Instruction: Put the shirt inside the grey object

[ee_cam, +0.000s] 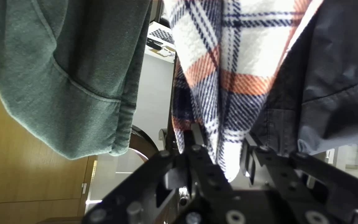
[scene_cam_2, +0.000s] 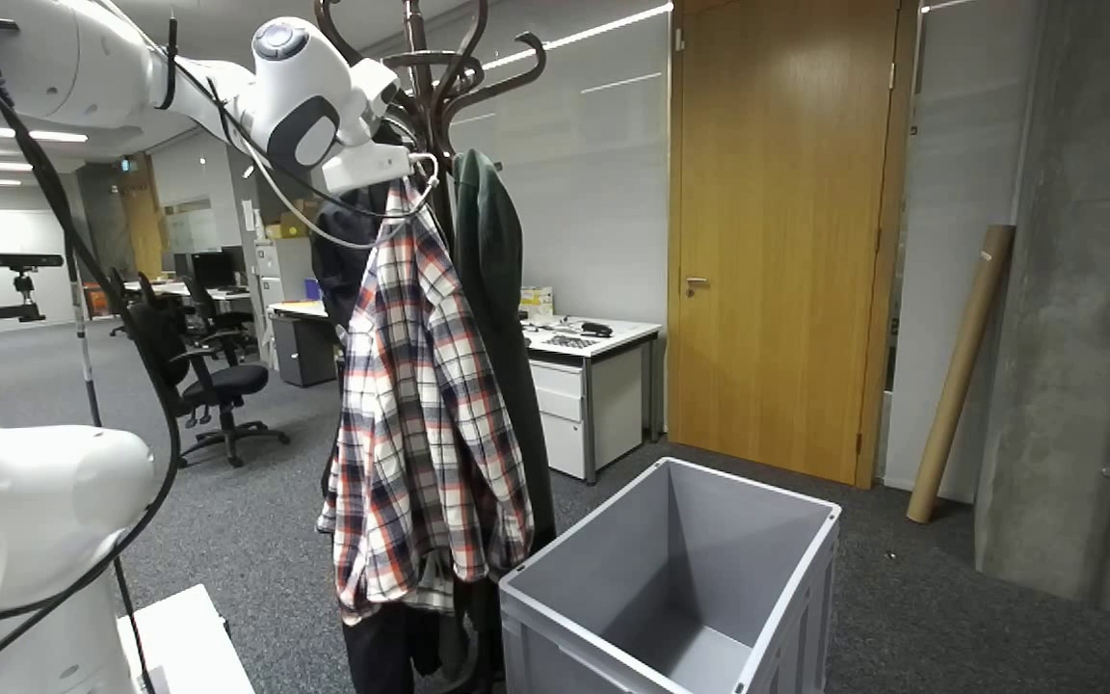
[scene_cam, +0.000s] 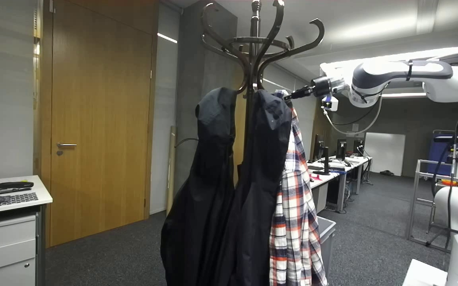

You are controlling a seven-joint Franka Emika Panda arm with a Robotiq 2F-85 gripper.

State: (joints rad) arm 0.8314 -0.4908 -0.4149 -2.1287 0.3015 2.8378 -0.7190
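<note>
The plaid shirt [scene_cam: 292,198] in red, white and dark blue hangs limp from the coat rack; it also shows in an exterior view [scene_cam_2: 410,386] and fills the top middle of the wrist view [ee_cam: 247,46]. My gripper [scene_cam: 286,97] is at the shirt's top. In the wrist view the fingers [ee_cam: 222,140] stand apart, with a fold of shirt between them. Whether they grip the fabric, or touch it at all, is hard to tell. The grey bin [scene_cam_2: 671,472] [scene_cam: 326,226] stands on the floor beside the rack, with its open top and bare inside visible. Its corner shows behind the shirt.
The dark coat rack [scene_cam: 256,39] has curved hooks above the gripper. A black jacket [scene_cam: 253,178] and a dark green one [scene_cam_2: 492,251] hang close on either side of the shirt. A white desk [scene_cam_2: 603,337] and a wooden door [scene_cam_2: 777,241] are behind.
</note>
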